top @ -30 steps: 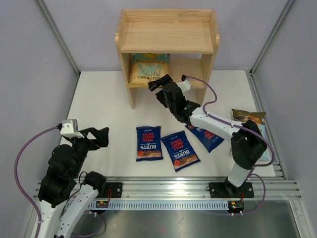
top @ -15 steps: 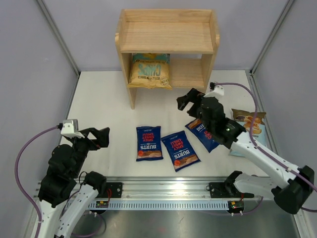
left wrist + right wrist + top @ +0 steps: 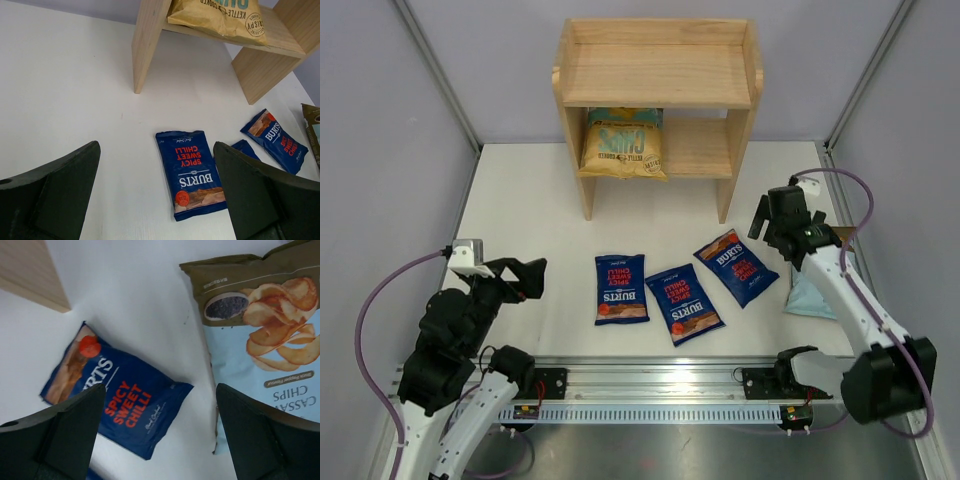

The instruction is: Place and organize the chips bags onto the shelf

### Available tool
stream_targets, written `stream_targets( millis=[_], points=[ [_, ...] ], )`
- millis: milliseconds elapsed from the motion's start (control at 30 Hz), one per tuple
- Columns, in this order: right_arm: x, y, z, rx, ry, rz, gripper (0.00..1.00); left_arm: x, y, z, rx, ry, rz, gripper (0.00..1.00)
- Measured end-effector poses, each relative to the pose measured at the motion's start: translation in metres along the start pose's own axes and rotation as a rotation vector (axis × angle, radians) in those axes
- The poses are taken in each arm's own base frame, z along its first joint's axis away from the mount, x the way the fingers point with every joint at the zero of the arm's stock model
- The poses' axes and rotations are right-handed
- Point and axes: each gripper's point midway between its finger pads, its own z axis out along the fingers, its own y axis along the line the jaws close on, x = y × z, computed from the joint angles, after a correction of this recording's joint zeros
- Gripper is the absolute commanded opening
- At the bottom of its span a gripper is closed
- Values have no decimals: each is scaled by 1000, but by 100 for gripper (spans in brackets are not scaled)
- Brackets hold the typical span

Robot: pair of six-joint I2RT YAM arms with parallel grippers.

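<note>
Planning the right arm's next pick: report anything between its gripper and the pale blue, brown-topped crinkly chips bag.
Nothing visible does. The open right gripper hovers over bare white table, the pale blue brown-topped bag on one side, a dark blue Burts bag on the other.

Tan bag [image 3: 623, 148] lying on shelf [image 3: 658, 75] (lower tier).

bright, even light is falling from overhead, leaving only soft, faint shadows beneath the shelf [image 3: 657, 75]. in both wrist views the near dark fingers [image 3: 50, 195] are blurring slightly; the rest is showing sharp, except the blurred left side of the right wrist view.
</note>
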Motion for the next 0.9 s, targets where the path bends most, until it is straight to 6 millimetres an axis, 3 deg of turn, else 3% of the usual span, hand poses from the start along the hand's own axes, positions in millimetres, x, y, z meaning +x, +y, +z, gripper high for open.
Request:
stream_targets(
  millis=[300, 400, 533, 733, 800, 900],
  points=[
    [-15, -42, 90, 315, 167, -231, 99, 9, -8, 8, 38, 56, 16, 99],
    [-9, -52, 113, 369, 203, -333, 99, 10, -11, 8, 58, 62, 23, 99],
    [3, -59, 136, 390, 253, -441, 99, 11, -16, 7, 84, 68, 30, 99],
    [14, -85, 155, 502, 319, -577, 97, 14, -19, 7, 107, 78, 35, 99],
    [15, -91, 157, 532, 330, -604, 91, 14, -20, 7, 110, 79, 36, 99],
    [13, -95, 156, 558, 329, -623, 58, 14, -21, 7, 116, 80, 36, 99]
  ],
)
